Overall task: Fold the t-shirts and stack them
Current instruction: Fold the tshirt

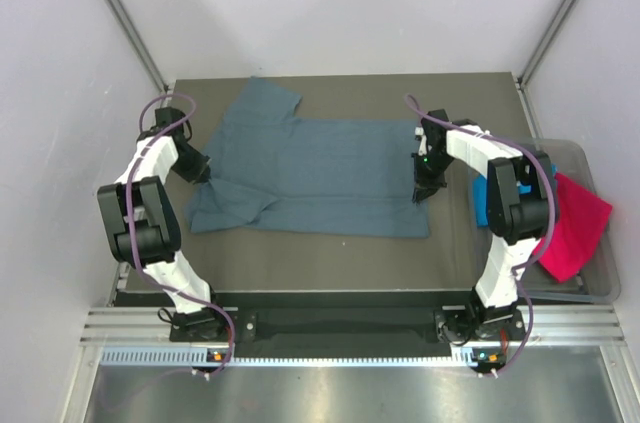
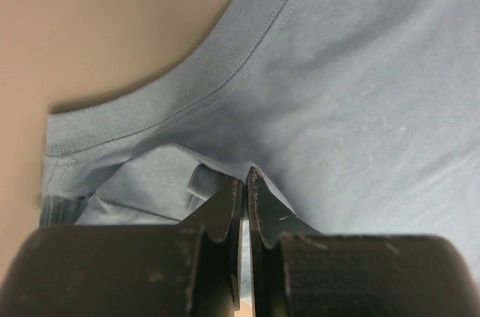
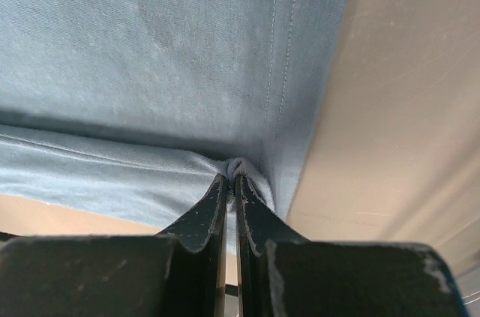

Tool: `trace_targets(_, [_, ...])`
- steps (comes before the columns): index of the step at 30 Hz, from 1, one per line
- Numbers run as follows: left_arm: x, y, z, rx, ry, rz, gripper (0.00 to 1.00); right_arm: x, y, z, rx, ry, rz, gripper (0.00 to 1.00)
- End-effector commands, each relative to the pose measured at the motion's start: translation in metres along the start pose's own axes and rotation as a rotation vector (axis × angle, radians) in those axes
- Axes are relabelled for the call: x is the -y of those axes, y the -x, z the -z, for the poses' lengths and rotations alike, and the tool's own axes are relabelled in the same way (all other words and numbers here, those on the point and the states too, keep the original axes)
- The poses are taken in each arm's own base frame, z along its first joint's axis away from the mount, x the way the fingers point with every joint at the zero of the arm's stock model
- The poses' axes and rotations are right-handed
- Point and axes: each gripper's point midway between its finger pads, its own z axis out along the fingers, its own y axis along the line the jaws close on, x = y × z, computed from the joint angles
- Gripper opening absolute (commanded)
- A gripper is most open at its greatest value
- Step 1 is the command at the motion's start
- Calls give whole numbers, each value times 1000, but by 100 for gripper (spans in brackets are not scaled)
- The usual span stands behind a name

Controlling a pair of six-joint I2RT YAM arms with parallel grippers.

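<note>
Nearest, at the front edge of the tabletop [image 1: 330, 263]: both arm bases, side by side, arms reaching away over the surface.

A little farther in, on the right: clear plastic tub [image 1: 605, 288] just beside the tabletop's right edge. Within its outline, magenta-pink t-shirt [image 1: 578, 228], crumpled, and next to it turquoise-blue t-shirt [image 1: 480, 198], largely hidden behind the right arm.

Mid-tabletop: dusty slate-blue t-shirt [image 1: 320, 178] spread mostly flat, neck end to the left, hem to the right, one sleeve angled toward the near left, the other toward the far left corner.

Left gripper [image 1: 205, 178] down at the neck end. In the left wrist view, left gripper [image 2: 245, 178] pressed together on a raised pucker of the slate-blue t-shirt [image 2: 360, 92] just inside the ribbed collar; bare tabletop beyond the collar's curve.

Right gripper [image 1: 425, 188] down at the hem end, well apart from the left. In the right wrist view, right gripper [image 3: 232, 178] pinching a small tuck of the slate-blue t-shirt [image 3: 150, 47] close to the double-stitched hem, cloth drawn taut away from the fingers, bare tabletop to the right of the hem.

Farthest: the far sleeve lying near the back edge of the tabletop.
</note>
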Motion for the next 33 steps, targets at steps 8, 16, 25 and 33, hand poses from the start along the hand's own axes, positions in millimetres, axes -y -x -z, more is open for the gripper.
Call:
trace_targets(8, [13, 22, -2, 55, -14, -14, 0, 3, 18, 5, 38, 3, 7, 0])
trace_targets(16, [16, 28, -4, 68, -13, -16, 0, 4, 20, 2, 33, 1, 1, 0])
trace_targets(25, [19, 33, -14, 57, -3, -27, 0, 4, 23, 0, 31, 4, -13, 0])
trace_targets(33, [3, 44, 6, 114, 92, -66, 76, 9, 37, 24, 111, -57, 1, 31])
